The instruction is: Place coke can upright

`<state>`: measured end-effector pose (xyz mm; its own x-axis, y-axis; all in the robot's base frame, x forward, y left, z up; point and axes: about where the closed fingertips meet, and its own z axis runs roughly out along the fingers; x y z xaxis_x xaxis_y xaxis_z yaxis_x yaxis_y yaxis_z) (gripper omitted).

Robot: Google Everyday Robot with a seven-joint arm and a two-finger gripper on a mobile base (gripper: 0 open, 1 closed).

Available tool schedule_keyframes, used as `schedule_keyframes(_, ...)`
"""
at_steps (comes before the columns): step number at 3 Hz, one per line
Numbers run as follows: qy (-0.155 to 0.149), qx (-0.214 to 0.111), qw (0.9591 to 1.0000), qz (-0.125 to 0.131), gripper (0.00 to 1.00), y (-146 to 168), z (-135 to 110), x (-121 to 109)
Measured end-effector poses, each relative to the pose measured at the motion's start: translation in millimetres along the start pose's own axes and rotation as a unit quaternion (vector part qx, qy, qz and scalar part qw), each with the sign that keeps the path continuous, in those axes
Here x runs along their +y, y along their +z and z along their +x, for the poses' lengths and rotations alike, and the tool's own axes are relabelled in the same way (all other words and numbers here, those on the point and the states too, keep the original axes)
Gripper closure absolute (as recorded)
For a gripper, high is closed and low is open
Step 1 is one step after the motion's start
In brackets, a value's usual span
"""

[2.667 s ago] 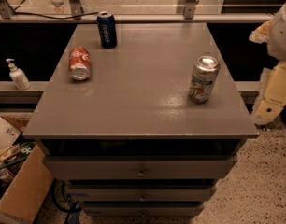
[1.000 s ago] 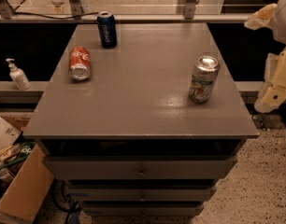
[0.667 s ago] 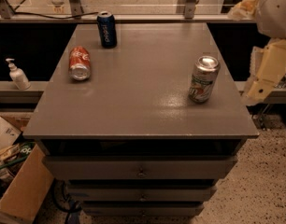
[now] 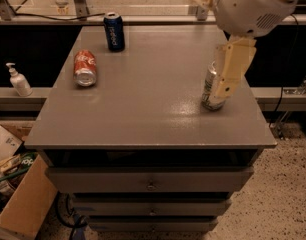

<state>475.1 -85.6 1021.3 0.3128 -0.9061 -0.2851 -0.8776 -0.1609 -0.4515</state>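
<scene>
Still on its side, the coke can (image 4: 85,68) lies just left and forward of the blue can (image 4: 114,31). Well right of the blue can, the gripper (image 4: 230,69) has swung in over the table (image 4: 143,109), partly covering the silver-green can (image 4: 209,91); its fingers are wide apart. The reach is under way.

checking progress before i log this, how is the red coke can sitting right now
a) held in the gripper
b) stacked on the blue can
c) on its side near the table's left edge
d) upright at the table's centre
c: the coke can lies on its side near the left edge of the table, while the gripper hangs far to the right, in front of the silver can.
</scene>
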Motion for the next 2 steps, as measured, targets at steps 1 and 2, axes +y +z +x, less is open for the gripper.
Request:
schedule_keyframes(1, -0.001, 0.000, 1.0000, 0.000, 0.00, 0.0, -0.3, -0.1)
schedule_keyframes(2, -0.059, 0.017, 0.9980, -0.014, 0.00, 10.4, -10.6, -0.7)
